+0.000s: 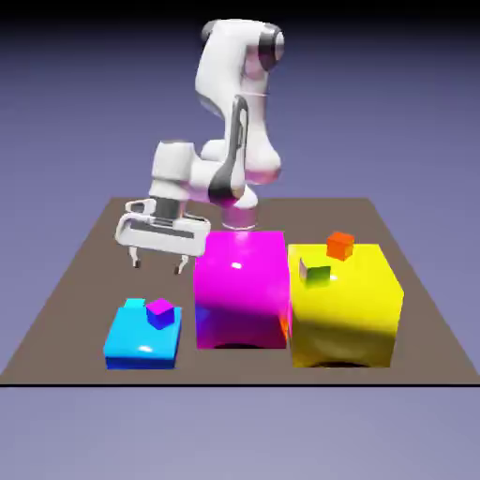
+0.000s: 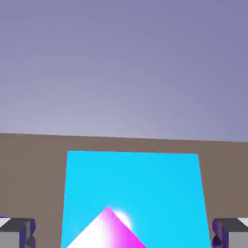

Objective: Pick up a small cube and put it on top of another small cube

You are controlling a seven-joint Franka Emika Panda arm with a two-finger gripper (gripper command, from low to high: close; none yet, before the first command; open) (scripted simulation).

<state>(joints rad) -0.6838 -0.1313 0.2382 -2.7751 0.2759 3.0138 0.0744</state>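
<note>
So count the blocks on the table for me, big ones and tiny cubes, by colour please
Big blocks: 3 — flat cyan block, magenta block, yellow block
Tiny cubes: 4 — tiny cyan cube, tiny purple cube, tiny orange cube, tiny green cube
Total: 7

The white arm (image 1: 230,122) rose from its base near the table's far edge, folded sharply at the elbow, and reached down and toward the exterior view's left. Its wrist carried the gripper (image 1: 157,264) level above the tabletop, pointing downward, well clear of the surface. The two fingers stood spread wide with nothing between them. In the hand view, the grey fingertips (image 2: 17,231) showed at the bottom corners, far apart.
</note>
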